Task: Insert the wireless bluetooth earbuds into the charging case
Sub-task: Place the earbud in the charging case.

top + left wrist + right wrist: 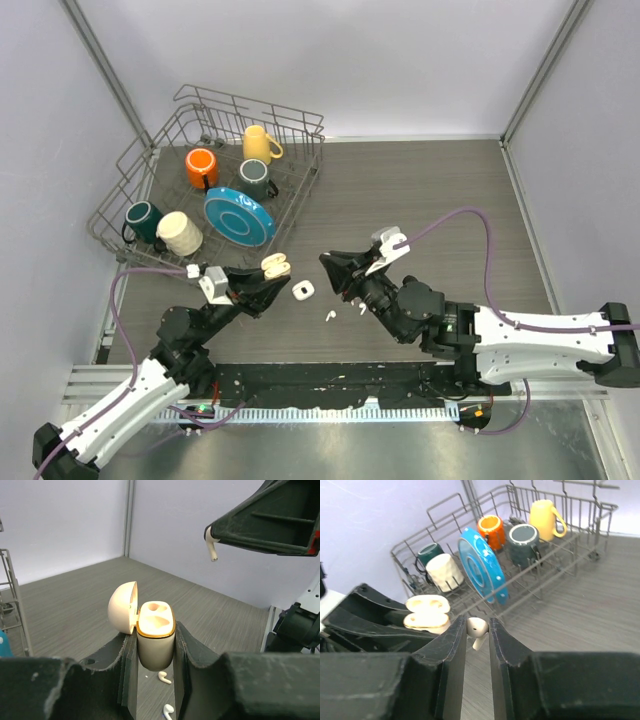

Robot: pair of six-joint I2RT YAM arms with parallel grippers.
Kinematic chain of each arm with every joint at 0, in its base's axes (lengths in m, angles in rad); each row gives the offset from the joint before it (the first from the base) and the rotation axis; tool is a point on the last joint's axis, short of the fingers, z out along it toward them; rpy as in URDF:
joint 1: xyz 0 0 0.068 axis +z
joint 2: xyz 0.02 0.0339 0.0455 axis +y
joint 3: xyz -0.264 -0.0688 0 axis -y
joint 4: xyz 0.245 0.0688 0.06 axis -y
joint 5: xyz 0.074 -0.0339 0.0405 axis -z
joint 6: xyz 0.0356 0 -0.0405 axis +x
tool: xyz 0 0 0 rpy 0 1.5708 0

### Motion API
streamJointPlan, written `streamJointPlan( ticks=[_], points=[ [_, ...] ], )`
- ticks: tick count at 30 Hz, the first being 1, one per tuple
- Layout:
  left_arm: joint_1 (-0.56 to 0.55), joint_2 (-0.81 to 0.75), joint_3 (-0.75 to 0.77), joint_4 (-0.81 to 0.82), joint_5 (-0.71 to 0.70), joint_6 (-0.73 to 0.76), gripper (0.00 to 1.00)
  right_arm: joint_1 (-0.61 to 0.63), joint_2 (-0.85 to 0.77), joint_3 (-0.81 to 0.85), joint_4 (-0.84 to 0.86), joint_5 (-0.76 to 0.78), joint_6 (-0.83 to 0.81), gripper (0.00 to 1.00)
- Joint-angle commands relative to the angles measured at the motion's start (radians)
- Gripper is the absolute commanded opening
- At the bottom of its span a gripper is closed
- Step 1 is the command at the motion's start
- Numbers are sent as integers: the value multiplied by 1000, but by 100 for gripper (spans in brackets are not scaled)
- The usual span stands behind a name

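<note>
On the bench (430, 200), by size: dish rack (128, 192), far left, no part in this step. Left hand (156, 647), pressed onto the charging case (156, 630), holds it upright, lid hinged back, both wells seemingly empty. Right hand (477, 637), pinching one earbud (476, 628) by its head, stem down, hovers apart from the case. Second small case (302, 290), first loose earbud (164, 677) and second loose earbud (168, 711) lie between the arms. Advice: line the stem over one well, descend straight, clear of the lid, keep the case steady, release only once seated.
</note>
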Motion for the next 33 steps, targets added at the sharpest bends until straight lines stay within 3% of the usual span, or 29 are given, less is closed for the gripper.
streamJointPlan(
  ticks=[1,17,33],
  points=[
    [-3,18,37,100,41,1,0,26,41,38,241,-7,-130,1],
    [-4,59,86,71,132,36,0,29,132,61,316,-237,-93,1],
    [-3,15,102,17,130,41,0,28,199,101,238,-220,-136,1]
  ],
)
